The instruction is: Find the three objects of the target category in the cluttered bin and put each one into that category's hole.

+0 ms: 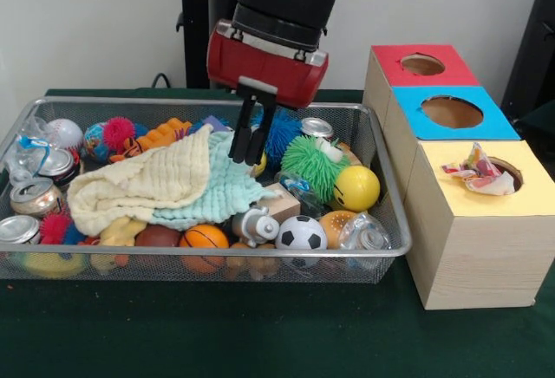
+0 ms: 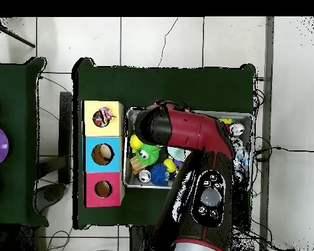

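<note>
A wire mesh bin (image 1: 392, 196) holds a jumble of toys, balls, cans and cloths. My gripper (image 1: 247, 159) hangs shut over the middle of the bin, its tips just above a mint cloth (image 1: 221, 192) and beside a blue spiky ball (image 1: 282, 131); nothing is held. Right of the bin stands a box with a red hole (image 1: 422, 64), a blue hole (image 1: 452, 112) and a yellow hole (image 1: 486, 174), where a crumpled wrapper sits. From overhead the arm (image 2: 186, 134) covers the gripper and much of the bin.
A cream cloth (image 1: 143, 183) drapes over the bin's left half. Also inside are a green spiky ball (image 1: 314, 163), a yellow smiley ball (image 1: 355, 189), a soccer ball (image 1: 301, 233), a basketball (image 1: 204, 239) and crushed cans (image 1: 35, 196). Overhead, a second green table (image 2: 12, 131) lies left.
</note>
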